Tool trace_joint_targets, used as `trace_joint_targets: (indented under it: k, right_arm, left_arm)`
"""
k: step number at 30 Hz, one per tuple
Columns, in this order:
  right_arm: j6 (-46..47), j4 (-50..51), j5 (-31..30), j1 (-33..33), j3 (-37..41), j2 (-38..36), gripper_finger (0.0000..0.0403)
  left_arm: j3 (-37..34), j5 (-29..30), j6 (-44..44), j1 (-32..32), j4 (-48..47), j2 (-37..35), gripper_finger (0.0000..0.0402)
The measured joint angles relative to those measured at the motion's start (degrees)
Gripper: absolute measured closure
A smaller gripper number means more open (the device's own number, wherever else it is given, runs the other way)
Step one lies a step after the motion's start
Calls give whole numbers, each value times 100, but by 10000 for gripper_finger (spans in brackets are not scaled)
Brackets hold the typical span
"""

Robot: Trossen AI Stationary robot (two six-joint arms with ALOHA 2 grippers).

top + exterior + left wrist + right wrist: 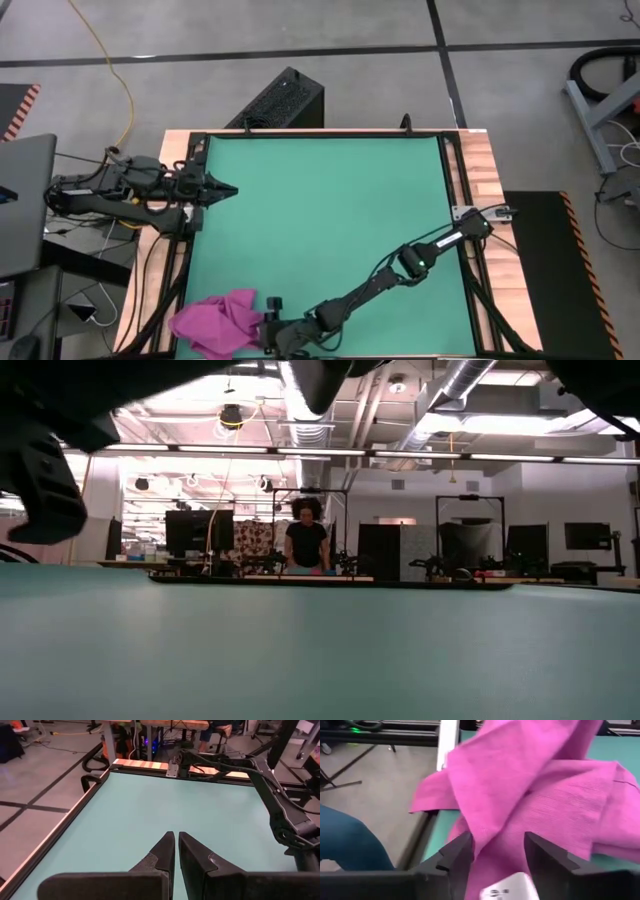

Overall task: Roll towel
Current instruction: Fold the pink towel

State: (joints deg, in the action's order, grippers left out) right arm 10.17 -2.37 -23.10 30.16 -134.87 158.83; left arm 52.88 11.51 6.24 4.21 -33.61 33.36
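Note:
The magenta towel (215, 322) lies crumpled at the mat's near left corner. Its left part hangs over the black frame rail (427, 827). A white tag (512, 889) on the towel shows between my right fingers. My right gripper (268, 330) (497, 840) reaches in nearly level from the right. It is open, with one finger on each side of a raised fold of the towel (520, 795). My left gripper (228, 191) (176, 836) waits shut above the mat's left edge, with nothing between its fingers. My right gripper has a raised fold of the towel (495, 850) filling the gap between its two fingers, which come at it from the table's right, slanting slightly down. I cannot tell whether the fingers (455, 857) touch the cloth. The towel rests on the mat.
My right arm (400, 265) stretches slantwise across the near right of the green mat (320, 210). A black frame and a wooden border (480, 170) ring the mat. A black box (285, 100) stands beyond the far edge. A person (306, 542) stands in the room behind.

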Motion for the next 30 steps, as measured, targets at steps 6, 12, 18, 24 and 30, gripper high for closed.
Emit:
trace_joint_targets:
  k: [6, 12, 18, 24, 30]
  right_arm:
    - [33, 214, 455, -108, 0, -3, 372]
    - [-97, 238, -35, -65, -2, -66, 397]
    - [-641, 961, -1419, -2, -2, -831, 400]
    - [-855, 2614, -3601, -42, -16, -1983, 401]
    - [-991, 4242, -4982, -264, -7, -3198, 402]
  left_arm:
    - [0, -3, 11, 0, -14, 0, 388]
    - [0, -13, 104, 0, -182, 0, 388]
    - [-2, -16, 164, 0, -421, 0, 388]
    - [-2, -121, 138, 0, -367, 0, 388]
    - [-4, -128, -100, 0, 55, 0, 388]
